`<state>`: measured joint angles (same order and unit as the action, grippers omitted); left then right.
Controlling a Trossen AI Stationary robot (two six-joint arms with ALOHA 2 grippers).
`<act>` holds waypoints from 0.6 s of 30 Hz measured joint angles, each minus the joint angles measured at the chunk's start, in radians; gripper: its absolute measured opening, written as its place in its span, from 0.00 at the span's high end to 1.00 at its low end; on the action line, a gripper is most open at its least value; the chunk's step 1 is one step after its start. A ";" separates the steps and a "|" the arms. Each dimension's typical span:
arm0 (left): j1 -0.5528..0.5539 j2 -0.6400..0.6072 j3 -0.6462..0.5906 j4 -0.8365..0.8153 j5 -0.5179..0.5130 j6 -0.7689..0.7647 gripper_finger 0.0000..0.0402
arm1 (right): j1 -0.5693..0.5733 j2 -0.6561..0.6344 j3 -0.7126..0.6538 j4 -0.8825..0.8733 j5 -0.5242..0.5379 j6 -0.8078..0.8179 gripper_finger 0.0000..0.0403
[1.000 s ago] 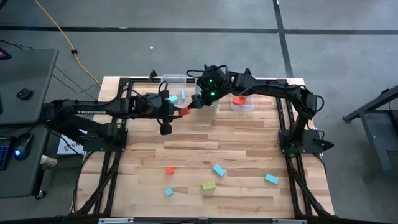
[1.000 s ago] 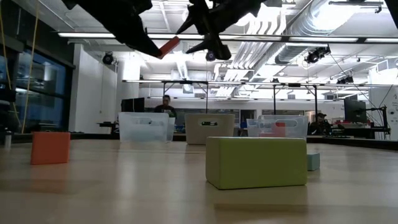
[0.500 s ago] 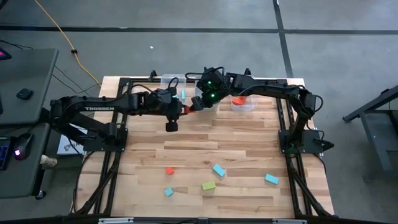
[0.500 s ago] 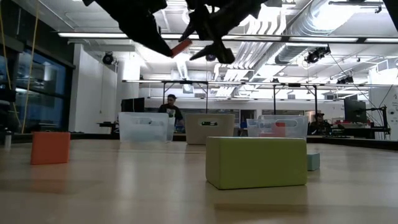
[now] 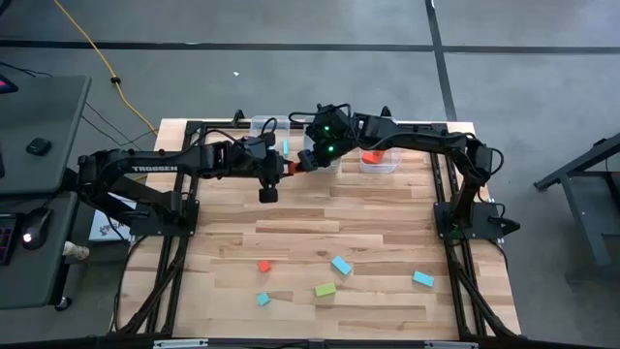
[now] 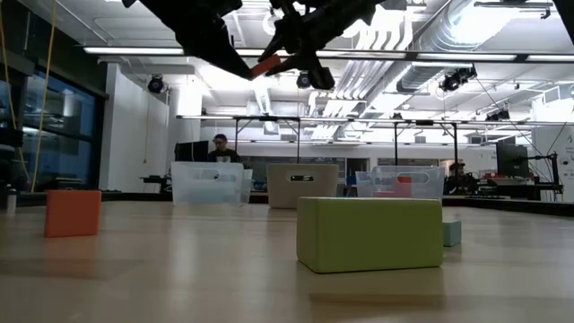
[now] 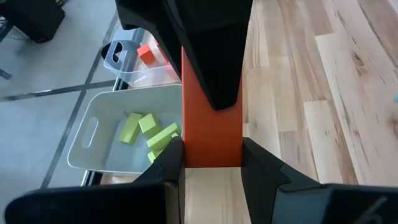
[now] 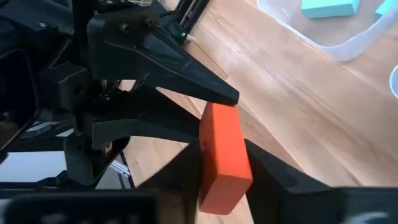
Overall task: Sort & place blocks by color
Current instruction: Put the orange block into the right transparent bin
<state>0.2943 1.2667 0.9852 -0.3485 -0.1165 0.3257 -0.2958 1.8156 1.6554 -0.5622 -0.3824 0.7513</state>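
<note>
High view first: a red bar [image 5: 288,170] is seen held up in the air just in front of the bins [image 5: 378,163], with the left gripper [image 5: 279,171] and the right gripper [image 5: 301,164] met over it. Both pairs of fingers are clamped on the bar at once, the left pair [image 7: 171,163] on one end, the right pair on the other, so a handover looks to be in hand. Near the middle bin [image 7: 112,140], where green blocks [image 7: 149,134] are already lying, the bar is seen lengthwise in the left wrist view. Well away from the bins, at the tabletop's [image 5: 387,233] near side, five loose blocks are left: a red cube [image 5: 263,266], a green bar [image 5: 325,289] and three blue ones [image 5: 341,265].

The bar is judged stiff, light and smooth-sided; flat opposite faces should be taken. One grip ought to be let go only once the other is firm, or the bar may be dropped or twisted.
</note>
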 joint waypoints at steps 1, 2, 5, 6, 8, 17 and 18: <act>0.000 0.000 0.000 0.000 -0.002 0.001 0.81 | 0.000 0.000 0.000 0.003 0.001 0.000 0.80; 0.000 0.000 0.000 0.000 -0.008 0.003 0.81 | -0.001 0.000 0.000 0.005 0.002 -0.001 0.84; 0.001 0.000 0.000 0.000 -0.019 0.004 0.80 | -0.001 -0.001 0.000 0.012 0.015 -0.016 0.90; 0.001 0.000 0.000 0.000 -0.027 0.011 0.79 | -0.001 -0.001 0.000 0.013 0.021 -0.025 0.90; 0.000 0.000 0.000 0.000 -0.046 0.032 0.77 | -0.001 -0.001 0.000 0.014 0.031 -0.030 0.90; 0.000 0.000 0.000 0.002 -0.073 0.055 0.68 | 0.000 -0.002 0.000 0.019 0.061 -0.031 0.90; 0.000 0.000 0.000 0.002 -0.075 0.053 0.67 | 0.001 -0.002 0.000 0.019 0.069 -0.031 0.90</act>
<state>0.2943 1.2667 0.9852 -0.3461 -0.1914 0.3792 -0.2948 1.8141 1.6554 -0.5430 -0.3133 0.7208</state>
